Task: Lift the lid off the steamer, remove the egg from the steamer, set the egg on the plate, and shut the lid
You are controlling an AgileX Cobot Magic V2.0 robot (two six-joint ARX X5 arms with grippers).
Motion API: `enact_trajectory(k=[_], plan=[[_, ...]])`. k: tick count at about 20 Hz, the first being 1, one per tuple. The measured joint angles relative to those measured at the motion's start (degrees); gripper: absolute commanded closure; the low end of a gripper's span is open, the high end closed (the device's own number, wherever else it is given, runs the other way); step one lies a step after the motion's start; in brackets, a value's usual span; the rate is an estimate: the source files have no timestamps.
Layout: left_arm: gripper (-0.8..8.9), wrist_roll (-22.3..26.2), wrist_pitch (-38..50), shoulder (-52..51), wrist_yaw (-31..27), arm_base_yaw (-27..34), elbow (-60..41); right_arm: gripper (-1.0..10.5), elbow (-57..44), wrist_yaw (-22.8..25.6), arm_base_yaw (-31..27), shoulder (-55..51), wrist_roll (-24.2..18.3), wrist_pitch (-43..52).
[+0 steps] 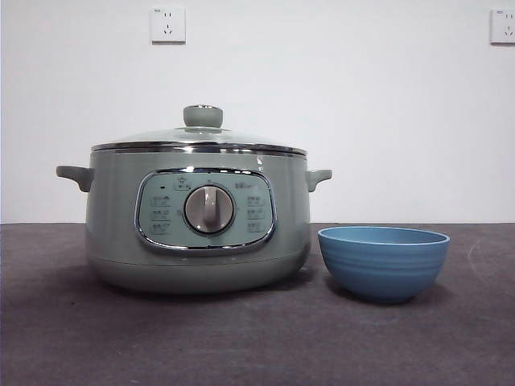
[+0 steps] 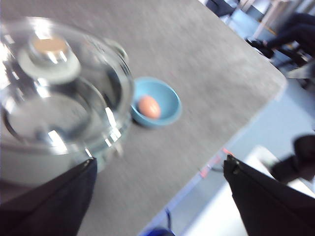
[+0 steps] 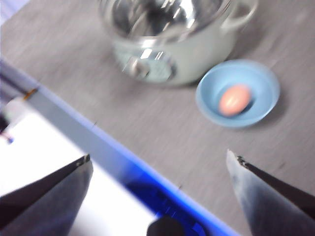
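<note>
The sage-green steamer (image 1: 197,221) stands left of centre on the table with the glass lid (image 1: 201,135) seated on it, knob up. To its right sits the blue plate (image 1: 383,261). The reddish-brown egg (image 2: 149,106) lies inside the plate (image 2: 165,101); the right wrist view shows the egg (image 3: 234,100) in the plate (image 3: 261,81) beside the steamer (image 3: 197,49) too. In the front view the egg is hidden by the bowl's wall. My left gripper (image 2: 160,189) hangs open high above the table near the lid (image 2: 54,93). My right gripper (image 3: 158,184) is open, high over the table's front edge.
Dark grey cloth covers the table (image 1: 257,338). Two wall sockets (image 1: 167,24) sit on the white wall behind. A blue-edged table border (image 3: 123,162) runs under the right gripper. Neither arm shows in the front view.
</note>
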Motion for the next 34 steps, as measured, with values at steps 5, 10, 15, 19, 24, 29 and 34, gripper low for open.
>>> enact_trajectory(k=[5, 10, 15, 19, 24, 29, 34], plan=[[8.20, -0.5, -6.2, -1.4, 0.9, 0.0, 0.0, 9.7, 0.0, -1.3, 0.0, 0.5, 0.0, -3.3], [8.20, -0.7, -7.4, -1.3, 0.9, 0.0, 0.0, 9.5, 0.0, -1.2, 0.0, 0.5, 0.0, -3.3], [8.18, -0.8, -7.4, -1.3, 0.9, 0.0, 0.0, 9.5, 0.0, -1.2, 0.0, 0.5, 0.0, -3.4], [8.18, -0.8, -7.5, -1.3, 0.8, 0.0, 0.0, 9.5, 0.0, -1.2, 0.0, 0.5, 0.0, -3.4], [8.18, -0.9, -7.5, -1.3, 0.8, 0.0, 0.0, 9.5, 0.0, -1.2, 0.0, 0.5, 0.0, -3.4], [8.19, -0.9, -7.5, -1.3, 0.8, 0.0, 0.0, 9.5, 0.0, -1.2, 0.0, 0.5, 0.0, -3.4], [8.17, -0.4, -6.1, -1.3, -0.3, 0.0, 0.0, 9.5, 0.0, -1.2, 0.0, 0.5, 0.0, -3.4]])
